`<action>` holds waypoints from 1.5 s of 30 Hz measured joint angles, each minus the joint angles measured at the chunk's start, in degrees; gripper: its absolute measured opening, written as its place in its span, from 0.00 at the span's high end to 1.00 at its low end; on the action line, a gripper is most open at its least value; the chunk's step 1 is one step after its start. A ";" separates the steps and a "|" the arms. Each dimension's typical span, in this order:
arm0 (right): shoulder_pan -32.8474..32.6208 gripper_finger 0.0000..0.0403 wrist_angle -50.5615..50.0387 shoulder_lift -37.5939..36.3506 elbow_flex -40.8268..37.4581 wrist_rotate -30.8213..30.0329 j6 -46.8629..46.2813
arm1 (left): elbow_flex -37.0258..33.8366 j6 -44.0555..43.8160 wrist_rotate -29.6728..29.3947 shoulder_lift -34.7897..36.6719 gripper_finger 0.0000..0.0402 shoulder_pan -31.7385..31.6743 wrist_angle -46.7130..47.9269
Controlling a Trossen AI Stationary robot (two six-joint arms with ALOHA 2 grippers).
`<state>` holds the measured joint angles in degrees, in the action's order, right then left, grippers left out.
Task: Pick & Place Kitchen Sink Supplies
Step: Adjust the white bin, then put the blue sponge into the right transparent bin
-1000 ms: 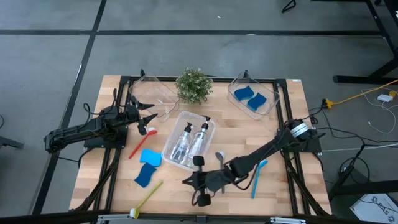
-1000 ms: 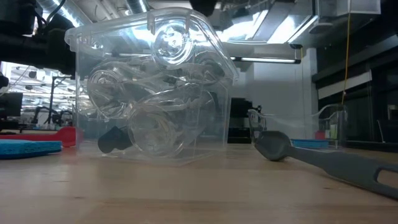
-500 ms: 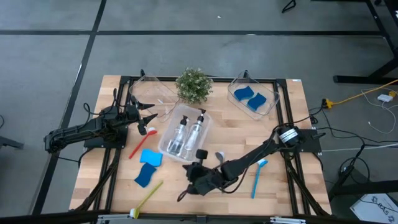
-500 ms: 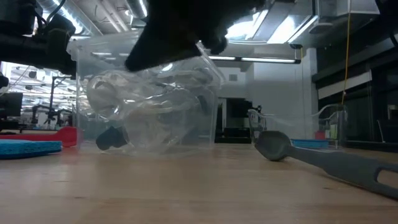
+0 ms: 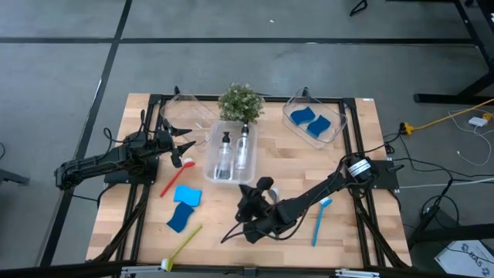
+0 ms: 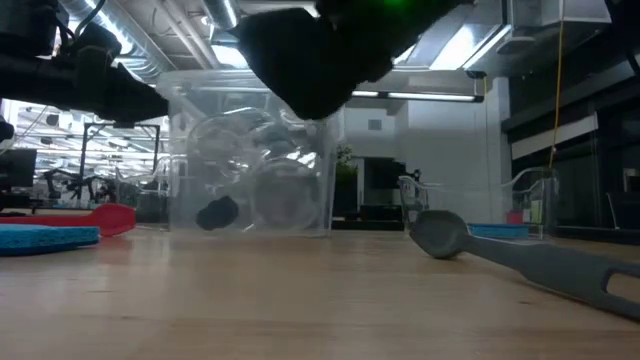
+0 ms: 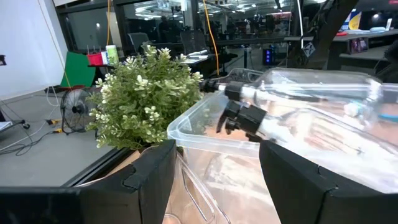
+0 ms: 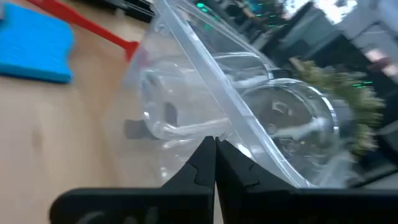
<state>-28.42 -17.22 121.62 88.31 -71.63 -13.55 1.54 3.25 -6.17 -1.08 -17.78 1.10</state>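
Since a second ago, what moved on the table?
The right gripper, shut, pushed the clear bin with two pump bottles away toward the potted plant, turning it straighter. The left gripper, the red brush and the blue sponges stayed put.

Surface (image 5: 347,177): pale wood planks, matt. Bin (image 5: 228,152) at 12 o'clock: clear glossy plastic, pump bottles (image 5: 224,154) clear too. Sponges (image 5: 185,195): blue, porous matt. Grey brush (image 6: 520,258): smooth plastic. End effectors: matt black.
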 joint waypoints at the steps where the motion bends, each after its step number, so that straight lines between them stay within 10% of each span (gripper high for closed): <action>1: 0.03 0.99 -1.41 0.00 0.00 -1.09 -0.55 | 0.00 -0.01 0.00 0.02 0.44 0.00 0.00; 7: 0.65 0.99 -8.47 -0.02 0.00 -1.35 -7.17 | 0.00 0.02 0.00 0.02 0.44 0.00 0.00; 25: -5.93 0.98 -41.16 -15.58 -3.95 26.33 -27.11 | 0.00 0.03 0.00 0.00 0.44 0.00 0.01; 33: -8.42 0.98 -29.00 -31.34 -19.69 41.80 -17.14 | -0.02 -3.38 0.75 0.00 0.44 0.00 -0.35; 38: -8.41 0.98 -16.10 -44.58 -33.50 44.12 -13.89 | -0.04 -26.12 12.25 0.00 0.44 0.08 -4.79; 45: -6.27 0.98 -0.49 -56.70 -45.88 44.13 -5.85 | -0.04 -31.77 14.31 0.01 0.44 0.07 -16.25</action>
<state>-34.70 -17.71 64.93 42.44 -27.50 -19.40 1.50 -28.52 8.14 -1.06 -17.72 -15.15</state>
